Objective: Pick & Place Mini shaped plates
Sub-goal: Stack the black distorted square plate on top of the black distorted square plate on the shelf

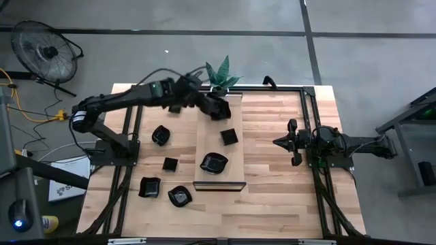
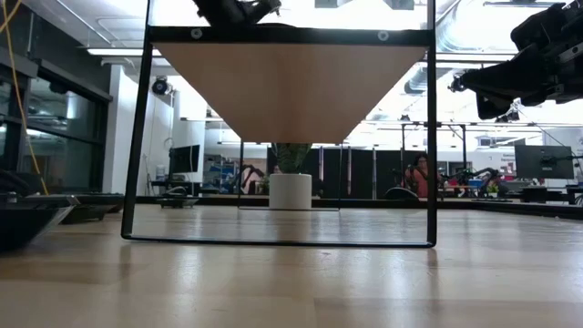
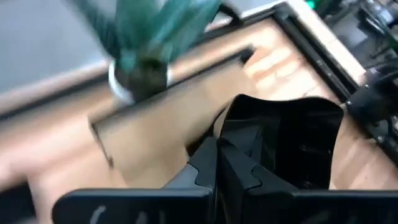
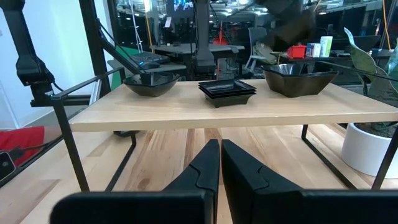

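The left gripper, fingers clamped on a black mini plate, hangs over the raised wooden board's far end beside a potted plant; two plates lie nearer on the board. Right gripper waits closed, well apart.

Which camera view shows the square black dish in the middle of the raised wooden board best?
The right wrist view: the square black dish sits unobstructed and side-on on the wooden board. The high view shows only its small top outline. The low and left wrist views miss it.
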Motion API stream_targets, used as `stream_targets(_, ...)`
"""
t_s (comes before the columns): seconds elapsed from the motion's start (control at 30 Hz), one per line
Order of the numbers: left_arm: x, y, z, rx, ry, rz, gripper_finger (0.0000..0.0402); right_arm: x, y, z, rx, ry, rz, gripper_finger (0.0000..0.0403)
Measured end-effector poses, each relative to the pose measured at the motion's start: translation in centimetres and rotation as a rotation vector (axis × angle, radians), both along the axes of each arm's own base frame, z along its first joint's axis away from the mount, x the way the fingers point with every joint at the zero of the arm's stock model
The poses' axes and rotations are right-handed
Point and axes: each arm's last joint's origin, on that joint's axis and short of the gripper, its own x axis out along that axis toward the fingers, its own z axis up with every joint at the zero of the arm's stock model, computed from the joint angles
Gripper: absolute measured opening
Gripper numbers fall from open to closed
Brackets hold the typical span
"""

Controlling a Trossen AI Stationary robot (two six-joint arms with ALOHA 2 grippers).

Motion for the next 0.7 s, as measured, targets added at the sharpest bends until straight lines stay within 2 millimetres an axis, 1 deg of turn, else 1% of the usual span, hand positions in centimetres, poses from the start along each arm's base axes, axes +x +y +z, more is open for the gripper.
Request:
stream_targets(0.07, 0.3, 0.6, 1.3, 0.065, 0.034, -0.084, 0.0000, 0.0, 0.0, 0.0, 0.000, 0.000, 0.000, 0.0012)
stream_targets(0.13, 0.3, 1.1, 2.5, 0.120, 0.085, -0.228, 0.0000, 0.0, 0.0, 0.0, 0.000, 0.000, 0.000, 0.0012)
stream_targets(0.2, 0.4, 1.8, 3.7, 0.167, 0.095, -0.350, 0.0000, 0.0, 0.0, 0.0, 0.000, -0.001, 0.000, 0.0012)
stream_targets(0.27, 0.1, 3.0, 4.7, 0.199, 0.124, -0.381, 0.0000, 0.0, 0.0, 0.0, 0.000, -0.001, 0.000, 0.0012)
stream_targets(0.33, 0.0, 4.6, 5.5, 0.214, 0.134, -0.404, 0.0000, 0.0, 0.0, 0.0, 0.000, -0.001, 0.000, 0.0012)
stream_targets(0.43, 0.0, 6.9, 5.7, 0.134, 0.173, -0.461, 0.0000, 0.0, 0.0, 0.0, 0.000, -0.001, 0.000, 0.0012)
stream_targets(0.53, 0.3, 9.0, 5.3, 0.034, 0.247, -0.523, 0.0000, 0.0, 0.0, 0.0, 0.000, 0.000, 0.000, 0.0012)
stream_targets(0.6, 0.6, 9.8, 5.1, 0.004, 0.293, -0.566, 0.0000, 0.0, 0.0, 0.0, 0.000, -0.001, 0.000, 0.0012)
stream_targets(0.7, 1.0, 10.5, 5.0, -0.033, 0.350, -0.625, 0.0000, 0.0, 0.0, 0.0, 0.000, -0.001, 0.000, 0.0012)
